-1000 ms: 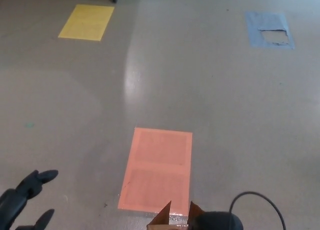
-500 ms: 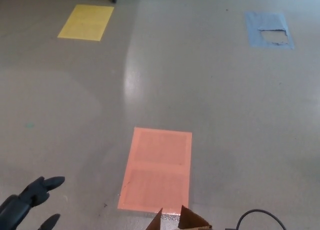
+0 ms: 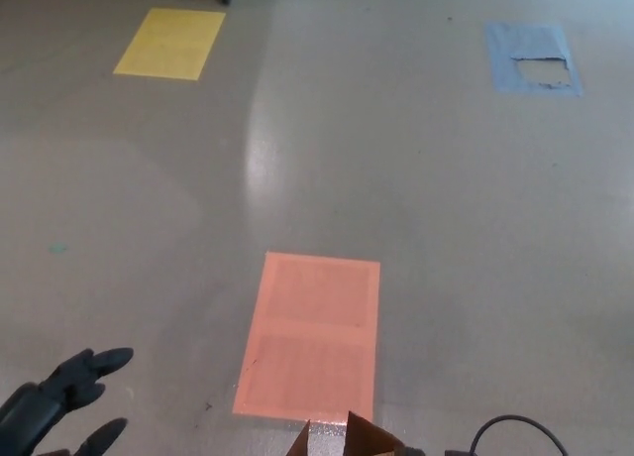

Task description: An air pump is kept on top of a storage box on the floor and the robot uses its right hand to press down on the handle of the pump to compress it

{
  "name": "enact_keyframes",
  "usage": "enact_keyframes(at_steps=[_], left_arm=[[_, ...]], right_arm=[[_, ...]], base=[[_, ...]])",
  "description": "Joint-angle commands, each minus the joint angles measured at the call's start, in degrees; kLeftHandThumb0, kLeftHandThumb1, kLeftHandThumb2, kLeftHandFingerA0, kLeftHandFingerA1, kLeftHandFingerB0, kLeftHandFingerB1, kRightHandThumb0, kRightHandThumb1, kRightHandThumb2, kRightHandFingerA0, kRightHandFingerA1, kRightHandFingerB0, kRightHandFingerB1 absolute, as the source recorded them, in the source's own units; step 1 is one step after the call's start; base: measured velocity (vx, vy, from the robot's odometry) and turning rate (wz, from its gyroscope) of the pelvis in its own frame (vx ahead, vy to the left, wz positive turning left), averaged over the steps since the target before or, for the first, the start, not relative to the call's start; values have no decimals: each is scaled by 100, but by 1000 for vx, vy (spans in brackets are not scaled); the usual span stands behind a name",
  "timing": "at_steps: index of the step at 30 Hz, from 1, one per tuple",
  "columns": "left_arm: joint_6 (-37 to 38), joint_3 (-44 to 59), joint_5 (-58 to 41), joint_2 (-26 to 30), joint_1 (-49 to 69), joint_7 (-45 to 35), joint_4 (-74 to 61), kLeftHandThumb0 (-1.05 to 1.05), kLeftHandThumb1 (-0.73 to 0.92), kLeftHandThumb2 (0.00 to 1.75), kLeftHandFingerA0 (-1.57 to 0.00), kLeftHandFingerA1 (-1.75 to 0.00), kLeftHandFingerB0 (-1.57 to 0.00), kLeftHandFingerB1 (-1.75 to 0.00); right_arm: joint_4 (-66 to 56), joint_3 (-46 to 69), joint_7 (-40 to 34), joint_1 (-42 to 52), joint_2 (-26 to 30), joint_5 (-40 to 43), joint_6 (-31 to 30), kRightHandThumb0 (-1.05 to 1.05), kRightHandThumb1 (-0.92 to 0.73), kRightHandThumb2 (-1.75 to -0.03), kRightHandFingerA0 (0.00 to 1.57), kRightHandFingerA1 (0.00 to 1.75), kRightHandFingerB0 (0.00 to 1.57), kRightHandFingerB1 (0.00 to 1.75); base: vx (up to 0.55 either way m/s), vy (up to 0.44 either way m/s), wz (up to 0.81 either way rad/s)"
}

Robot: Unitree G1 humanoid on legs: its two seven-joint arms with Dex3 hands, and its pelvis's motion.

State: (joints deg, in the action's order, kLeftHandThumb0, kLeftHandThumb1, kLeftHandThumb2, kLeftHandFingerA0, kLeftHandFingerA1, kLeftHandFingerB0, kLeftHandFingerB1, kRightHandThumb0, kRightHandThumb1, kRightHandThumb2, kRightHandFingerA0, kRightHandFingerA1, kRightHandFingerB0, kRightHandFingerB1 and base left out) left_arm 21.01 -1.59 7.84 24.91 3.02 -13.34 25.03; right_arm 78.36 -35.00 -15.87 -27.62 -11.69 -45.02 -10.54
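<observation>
Smooth grey floor (image 3: 416, 178), faintly glossy, with a pale streak of reflected light running down its middle. Three flat rectangular patches stuck on it: a matte yellow patch (image 3: 169, 43) at upper left, a blue patch (image 3: 532, 57) at upper right with a ragged torn hole showing grey through it, and a salmon-orange patch (image 3: 312, 334) near the bottom centre, faintly creased across its middle.

At lower left, the left hand (image 3: 61, 401): black, thick rounded fingers spread apart, open, nothing held, hovering over bare floor well apart from the orange patch. Right hand out of the frame.

At the bottom edge, just below the orange patch, two brown cardboard flaps (image 3: 347, 439) rising to pointed corners, with a small silvery strip between them; only the top of the storage box visible. Just right of the flaps, a thin black hose (image 3: 515, 426) arching in a loop, cut off by the frame. Pump body and handle not discernible: apparently below the picture's edge.
</observation>
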Motion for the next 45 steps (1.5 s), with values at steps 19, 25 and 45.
enact_keyframes(at_steps=[19, 25, 45], left_arm=[[-383, 169, 28, 317, -602, -175, 321, -67, 89, 67, -21, -33, -17, -28], [-344, 206, -20, 362, -693, -218, 467, -68, 88, 67, -23, -33, -17, -28], [-212, 227, -1, 456, -731, -212, 844, -66, 91, 67, -23, -33, -15, -28]], right_arm=[[-3516, 3156, 4157, -54, 563, 4171, 921, -86, -54, -57, 0, 0, 0, 0], [-6461, 2968, 5291, 950, 1266, 5052, 135, -87, -49, -83, 0, 0, 0, 0], [-11332, 4907, 3073, 3214, 1744, 5796, 2395, -90, -88, -117, 0, 8, 0, 6]], base=[[0, 0, 0], [0, 0, 0], [0, 0, 0]])
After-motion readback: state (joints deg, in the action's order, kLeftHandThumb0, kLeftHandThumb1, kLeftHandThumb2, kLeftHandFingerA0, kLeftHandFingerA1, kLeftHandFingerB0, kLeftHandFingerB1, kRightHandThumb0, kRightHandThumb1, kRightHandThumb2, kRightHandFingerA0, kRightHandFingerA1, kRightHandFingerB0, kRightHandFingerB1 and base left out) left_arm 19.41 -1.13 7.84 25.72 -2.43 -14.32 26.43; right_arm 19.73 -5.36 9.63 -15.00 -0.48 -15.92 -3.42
